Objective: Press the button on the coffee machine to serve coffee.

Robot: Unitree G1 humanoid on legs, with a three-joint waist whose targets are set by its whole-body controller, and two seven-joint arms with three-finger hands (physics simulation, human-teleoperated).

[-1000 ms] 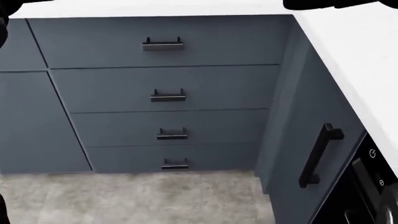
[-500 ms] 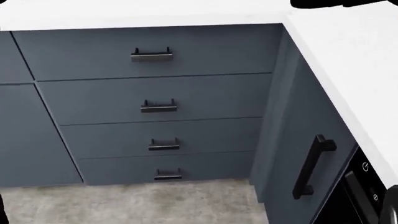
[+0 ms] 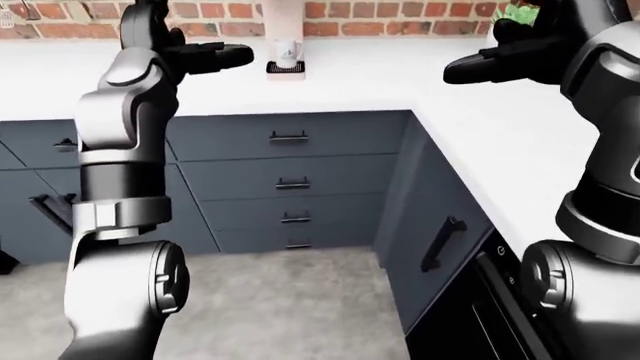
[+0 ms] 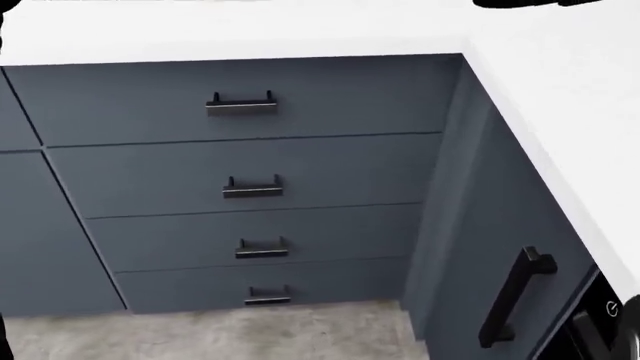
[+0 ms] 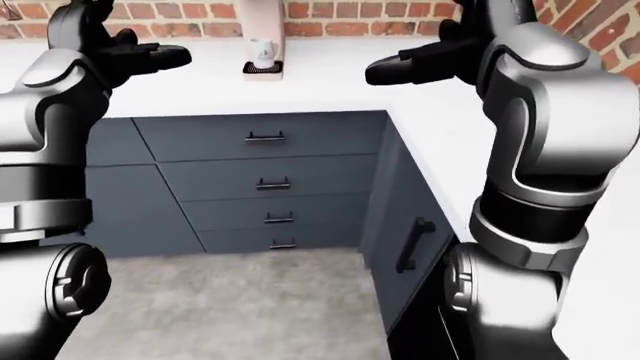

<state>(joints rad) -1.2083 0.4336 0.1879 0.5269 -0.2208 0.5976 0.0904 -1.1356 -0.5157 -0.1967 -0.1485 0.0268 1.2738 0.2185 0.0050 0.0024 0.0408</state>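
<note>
Arms frame both eye views, raised over the white worktop (image 3: 380, 82). Left hand (image 3: 205, 56) and right hand (image 3: 495, 64) hang with fingers spread, pinching nothing. Between them and farther off, against the brick wall (image 3: 400, 9), stands the coffee machine (image 3: 284, 30): a pale upright body whose top is cut off, with a white cup (image 3: 288, 52) on its dark tray. Its button is not visible. The left hand looks nearer to it.

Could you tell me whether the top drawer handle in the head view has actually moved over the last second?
No. The top drawer handle sits lower in the head view, but the drawers and the worktop shifted with it, so the camera moved.
</note>
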